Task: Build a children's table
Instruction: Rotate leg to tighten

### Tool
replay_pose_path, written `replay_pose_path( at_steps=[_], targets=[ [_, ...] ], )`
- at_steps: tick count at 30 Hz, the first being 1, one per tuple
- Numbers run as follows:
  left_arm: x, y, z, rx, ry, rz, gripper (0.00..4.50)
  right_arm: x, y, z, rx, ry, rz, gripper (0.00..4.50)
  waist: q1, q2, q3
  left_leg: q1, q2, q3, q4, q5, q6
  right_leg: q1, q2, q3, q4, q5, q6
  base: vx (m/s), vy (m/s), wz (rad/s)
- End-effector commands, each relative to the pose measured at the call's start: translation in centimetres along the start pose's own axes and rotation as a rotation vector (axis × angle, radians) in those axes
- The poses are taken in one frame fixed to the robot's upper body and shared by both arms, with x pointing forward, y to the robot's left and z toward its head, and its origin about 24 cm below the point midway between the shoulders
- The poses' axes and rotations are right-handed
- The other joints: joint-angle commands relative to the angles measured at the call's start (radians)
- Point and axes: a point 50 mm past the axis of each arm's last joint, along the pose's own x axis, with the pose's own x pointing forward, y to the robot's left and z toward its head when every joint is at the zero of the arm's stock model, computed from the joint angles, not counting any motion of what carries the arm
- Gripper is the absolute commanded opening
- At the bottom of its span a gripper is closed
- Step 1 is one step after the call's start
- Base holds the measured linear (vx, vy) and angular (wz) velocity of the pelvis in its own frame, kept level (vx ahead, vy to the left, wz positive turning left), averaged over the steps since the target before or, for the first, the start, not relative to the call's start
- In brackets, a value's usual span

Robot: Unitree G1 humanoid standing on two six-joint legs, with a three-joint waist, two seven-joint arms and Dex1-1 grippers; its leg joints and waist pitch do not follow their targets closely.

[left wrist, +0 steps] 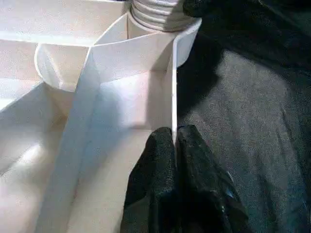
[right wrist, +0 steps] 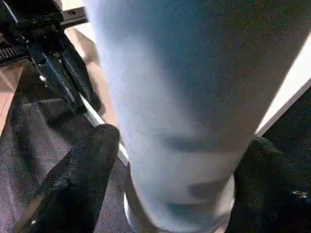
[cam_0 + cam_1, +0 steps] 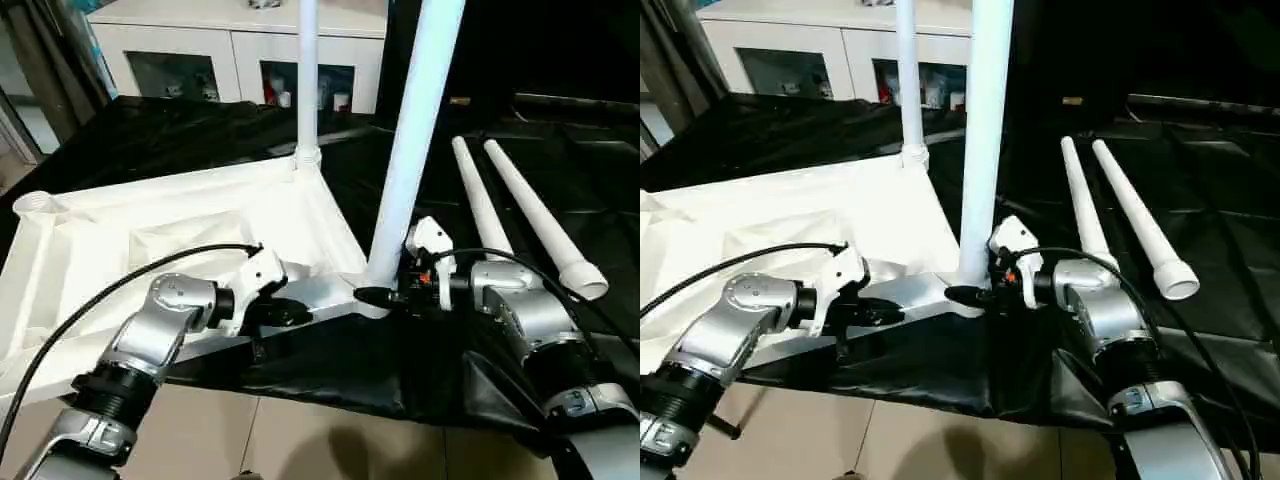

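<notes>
- The children's table (image 3: 200, 225) lies upside down, its ribbed underside facing up, on a black sheet (image 3: 150, 135) that covers the bench.
- Two legs already stand upright in corner sockets: the far leg (image 3: 307, 70) at the back corner and the near leg (image 3: 415, 140) at the corner closest to the robot's right arm.
- Two loose legs (image 3: 520, 215) lie side by side on the black sheet, well apart from the tabletop, so I judge the task about half done.
- An empty socket (image 3: 35, 205) shows at the far left corner; the fourth corner I cannot see.
- The left gripper (image 1: 174, 145) has its fingers together, clamped on the thin rim of the tabletop near the near leg.
- The right gripper (image 2: 175, 160) has its fingers apart, one on each side of the near leg's base; whether they press it I cannot tell.
- Behind stands a white cabinet (image 3: 240, 50).
</notes>
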Motion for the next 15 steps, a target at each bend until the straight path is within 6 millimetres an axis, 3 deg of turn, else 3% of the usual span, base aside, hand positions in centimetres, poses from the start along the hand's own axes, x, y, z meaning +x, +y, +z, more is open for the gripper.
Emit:
replay_pose_path(
  at_steps=[1,6,10,14,15],
  targets=[
    [0.1,-0.1,1.1,0.034,-0.034,-0.009,0.0,0.4,0.6,-0.4,-0.008,0.022,0.051,3.24,0.002,-0.008,-0.067,0.006,0.022,-0.001,-0.059,-0.081,0.075,0.062,-0.062,0.043,-0.059,0.003,-0.252,0.0,0.0,0.0],
    [0.2,-0.1,1.0,0.029,-0.032,-0.001,0.0,0.4,0.8,-0.7,-0.012,0.035,0.05,2.77,0.005,-0.009,-0.068,0.007,0.023,-0.001,-0.058,-0.08,0.073,0.061,-0.062,0.043,-0.058,-0.001,-0.249,0.0,0.0,0.0],
    [0.5,0.5,1.1,-0.01,-0.037,0.072,0.0,0.9,0.4,-1.4,0.087,-0.023,-0.087,2.65,0.004,-0.012,-0.066,0.006,0.022,-0.001,-0.06,-0.081,0.071,0.061,-0.063,0.045,-0.059,-0.007,-0.247,0.0,0.0,0.0],
    [1.9,1.9,2.0,-0.095,-0.056,0.249,0.0,2.2,-0.2,-2.9,0.255,-0.059,-0.368,2.6,-0.004,-0.007,-0.059,0.013,0.021,-0.003,-0.07,-0.141,0.024,0.057,-0.064,0.046,-0.075,-0.129,-0.224,0.0,0.0,0.0],
    [2.6,2.4,2.3,-0.14,-0.059,0.319,0.0,2.7,-0.3,-3.4,0.309,-0.059,-0.468,2.6,-0.005,-0.007,-0.058,0.021,0.02,-0.002,-0.072,-0.172,0.009,0.053,-0.065,0.046,-0.084,-0.184,-0.209,0.0,0.0,0.0]
  ],
)
